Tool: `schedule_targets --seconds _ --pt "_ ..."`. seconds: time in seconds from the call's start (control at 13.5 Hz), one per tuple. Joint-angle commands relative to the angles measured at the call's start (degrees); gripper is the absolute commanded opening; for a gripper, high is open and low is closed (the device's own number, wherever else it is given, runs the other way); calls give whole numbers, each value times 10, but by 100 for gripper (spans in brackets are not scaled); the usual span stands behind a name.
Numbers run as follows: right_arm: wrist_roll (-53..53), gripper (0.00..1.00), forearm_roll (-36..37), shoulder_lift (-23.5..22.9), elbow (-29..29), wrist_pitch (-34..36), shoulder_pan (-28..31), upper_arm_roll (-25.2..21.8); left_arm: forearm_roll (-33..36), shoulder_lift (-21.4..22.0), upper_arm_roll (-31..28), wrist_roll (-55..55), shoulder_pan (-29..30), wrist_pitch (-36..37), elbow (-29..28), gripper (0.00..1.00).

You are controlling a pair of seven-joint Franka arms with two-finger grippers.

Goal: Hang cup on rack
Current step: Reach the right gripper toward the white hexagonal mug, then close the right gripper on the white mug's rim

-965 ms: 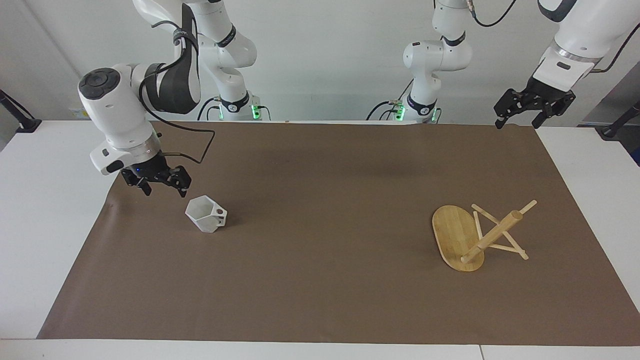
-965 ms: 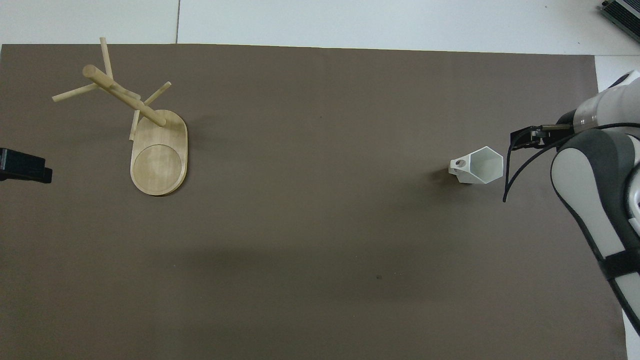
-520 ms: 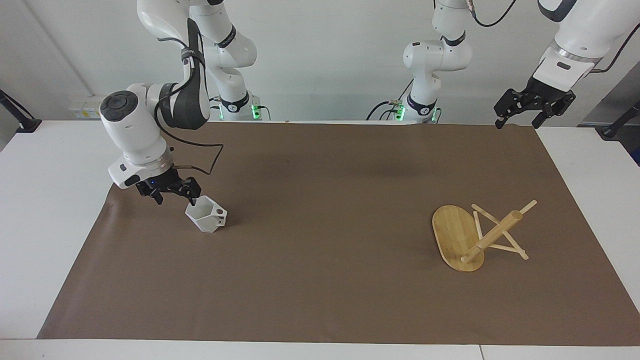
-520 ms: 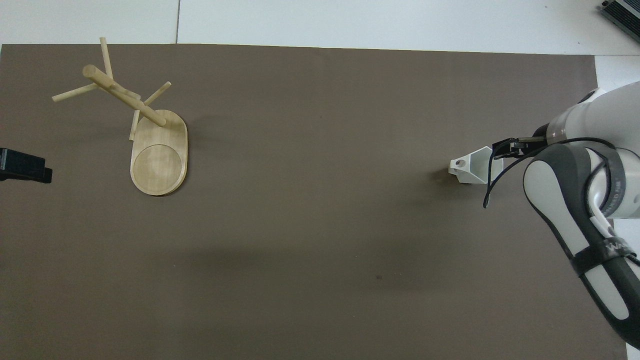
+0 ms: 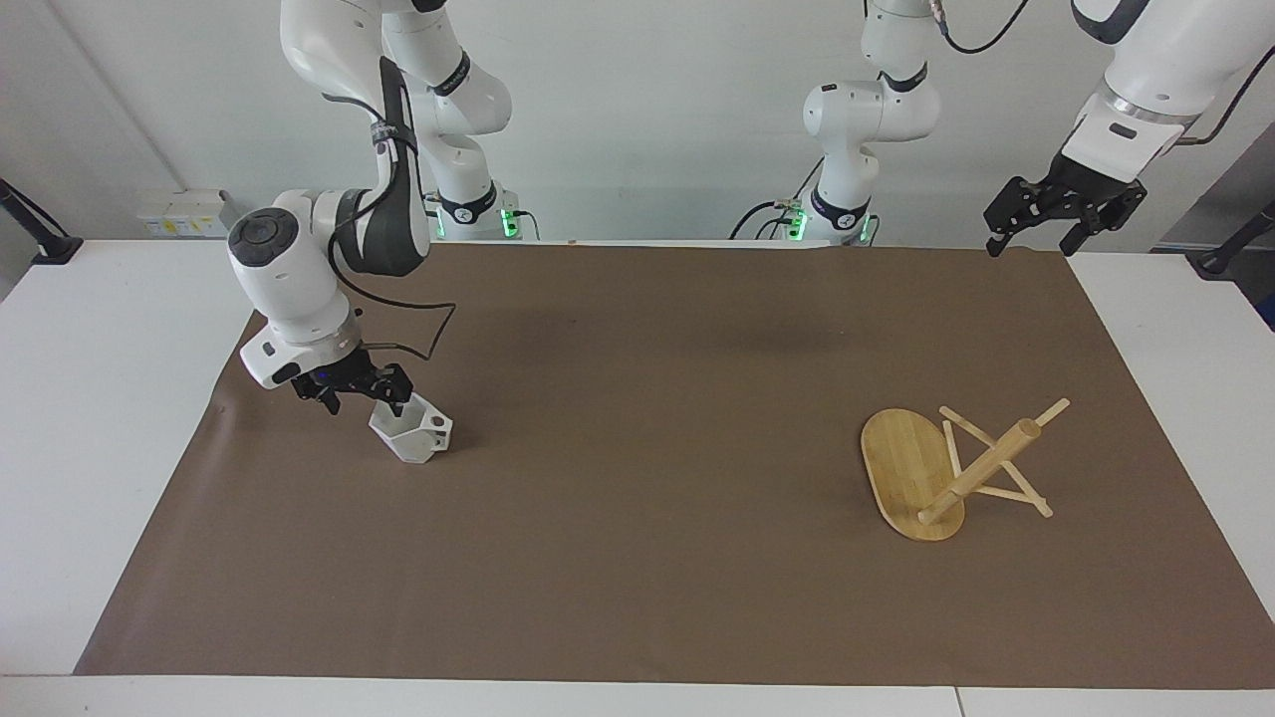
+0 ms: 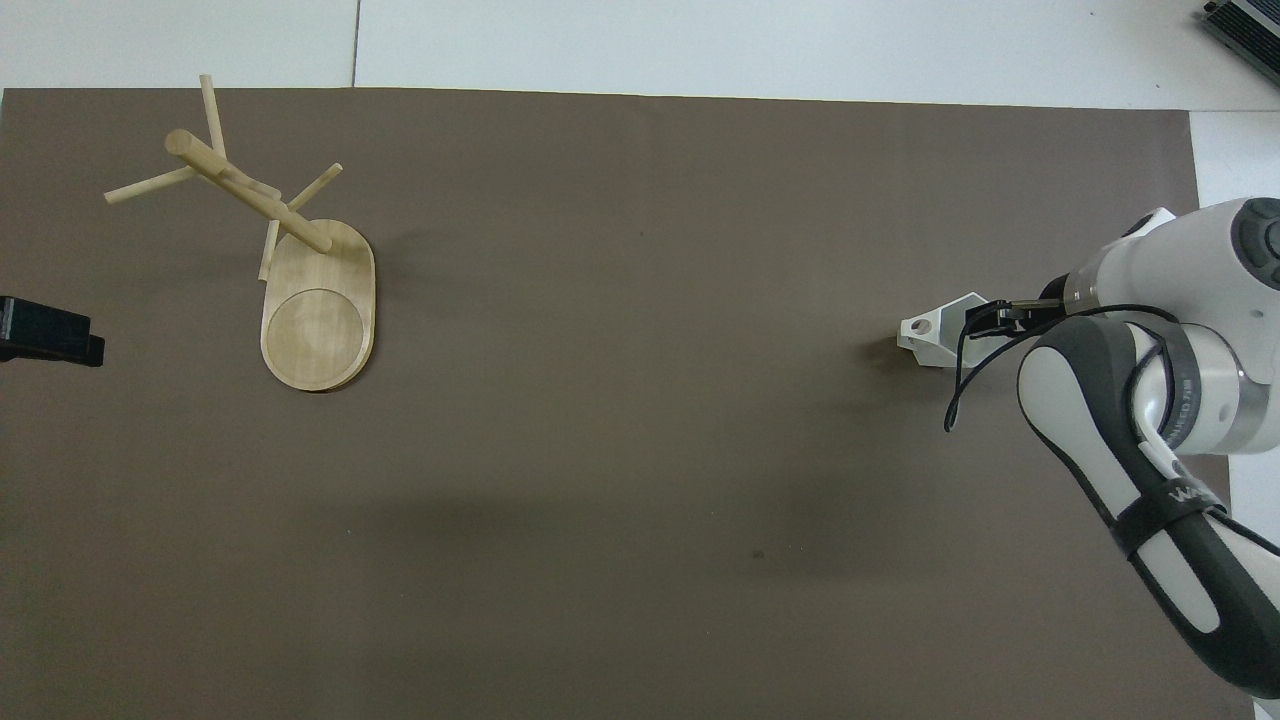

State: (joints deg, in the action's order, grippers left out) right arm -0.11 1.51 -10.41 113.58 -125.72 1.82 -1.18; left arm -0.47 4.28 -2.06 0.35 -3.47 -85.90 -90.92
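Facing view: open right end effector (image 5: pixel 361 395) over faceted white cup (image 5: pixel 412 430); bamboo rack (image 5: pixel 921 476) stands apart; left end effector (image 5: pixel 1058 217) open, empty.

A tabletop (image 5: pixel 100 398) carries a mat (image 5: pixel 647 398) that covers most of it. The cup (image 5: pixel 413 433) stands upright on the mat toward the right arm's end. The rack (image 5: pixel 931 468) stands on the mat toward the left arm's end, well apart from the cup, its post leaning away from its base. The right gripper (image 5: pixel 361 393) hangs at the cup's rim with its fingers spread. The left gripper (image 5: pixel 1061 214) waits, open, above the mat's edge at the left arm's end.
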Motion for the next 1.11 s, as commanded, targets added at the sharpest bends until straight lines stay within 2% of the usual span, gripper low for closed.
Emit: schedule_targets --seconds 0.0,0.45,0.67,0.89,1.04 --pt "-10 100 -3 5 24 -29 4 3 9 13 -5 -6 -7 0 -14 100" --pt "-9 98 -3 2 33 -51 4 3 9 13 -5 -6 -7 0 -14 100" --pt "-10 87 -3 2 33 -53 4 3 9 13 -5 -6 -7 0 -14 100" --pt "-9 69 -3 2 32 -54 4 3 9 13 -5 -6 -7 0 -14 100" --pt "-9 51 -3 1 32 -55 4 3 9 13 -5 -6 -7 0 -14 100"
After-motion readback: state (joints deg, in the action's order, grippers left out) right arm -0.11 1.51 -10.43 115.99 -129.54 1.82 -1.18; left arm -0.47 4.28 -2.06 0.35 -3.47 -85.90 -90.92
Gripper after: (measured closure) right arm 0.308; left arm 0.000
